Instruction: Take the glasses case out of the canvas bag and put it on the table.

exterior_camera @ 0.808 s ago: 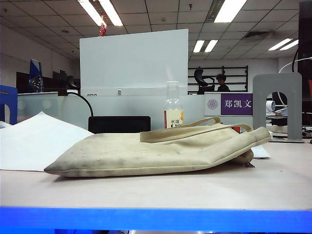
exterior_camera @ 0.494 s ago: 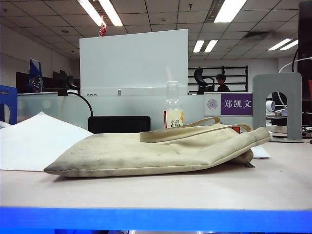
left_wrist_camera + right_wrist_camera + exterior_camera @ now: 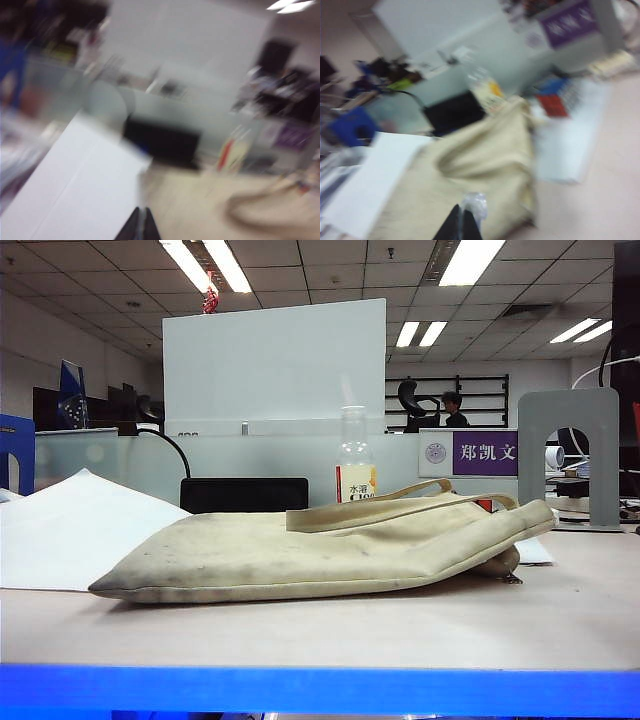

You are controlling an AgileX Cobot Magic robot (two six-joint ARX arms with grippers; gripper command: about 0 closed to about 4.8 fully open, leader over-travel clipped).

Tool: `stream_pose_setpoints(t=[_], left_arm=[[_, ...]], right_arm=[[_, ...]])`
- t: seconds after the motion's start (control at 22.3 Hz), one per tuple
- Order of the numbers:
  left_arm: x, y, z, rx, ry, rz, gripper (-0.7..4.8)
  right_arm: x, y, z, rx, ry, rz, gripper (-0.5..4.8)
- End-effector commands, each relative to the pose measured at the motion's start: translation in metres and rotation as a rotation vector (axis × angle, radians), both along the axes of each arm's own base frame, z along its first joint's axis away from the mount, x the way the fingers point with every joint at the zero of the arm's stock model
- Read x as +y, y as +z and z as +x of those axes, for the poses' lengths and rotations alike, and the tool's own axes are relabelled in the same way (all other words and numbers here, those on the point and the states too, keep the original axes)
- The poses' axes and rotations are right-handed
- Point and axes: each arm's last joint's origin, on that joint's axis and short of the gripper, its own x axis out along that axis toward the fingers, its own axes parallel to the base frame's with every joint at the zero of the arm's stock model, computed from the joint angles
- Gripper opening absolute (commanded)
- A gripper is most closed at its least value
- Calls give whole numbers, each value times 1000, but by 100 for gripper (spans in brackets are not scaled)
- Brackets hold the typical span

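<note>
Case first: the glasses case is in no view, so I judge it is inside the canvas bag [image 3: 320, 550] and cannot tell which way it points. The bag lies flat on the table [image 3: 400, 630], long axis across the exterior view, closed corner to the left, mouth and straps to the right. Behind it stand a bottle [image 3: 355, 465] and, to the left, white paper [image 3: 70, 530]. I judge this the start: nothing is reached yet. My left pincer [image 3: 139, 225] is above the paper, jaws together, empty. My right pincer [image 3: 459, 225] is over the bag, jaws together, empty. Both wrist views are blurred. Next I judge I must open up, lift the mouth and reach in.
</note>
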Motion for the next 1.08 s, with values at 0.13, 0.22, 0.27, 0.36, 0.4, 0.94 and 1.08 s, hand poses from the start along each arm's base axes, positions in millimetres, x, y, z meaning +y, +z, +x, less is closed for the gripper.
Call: stream_pose_setpoints(t=[0.13, 0.22, 0.27, 0.36, 0.4, 0.94, 1.08], left_arm=[[-2, 58, 2, -5, -15, -4, -5], [-4, 87, 13, 10, -19, 14, -5], [-5, 104, 22, 24, -44, 34, -5], [-10, 137, 44, 76, -93, 60, -5], [-14, 150, 56, 112, -123, 65, -5], [-165, 157, 247, 690, -643, 88, 269], [-195, 129, 282, 780, -654, 61, 324]], right_arm=[[4, 46, -21, -102, 42, 43, -5], [6, 62, -31, -109, 61, 71, -5], [8, 67, -36, -101, 77, 79, -5], [10, 76, -46, -69, 111, 90, -5], [12, 79, -51, -44, 145, 93, -5], [21, 79, -71, 158, 505, 150, -5], [22, 80, -72, 169, 556, 161, -5]])
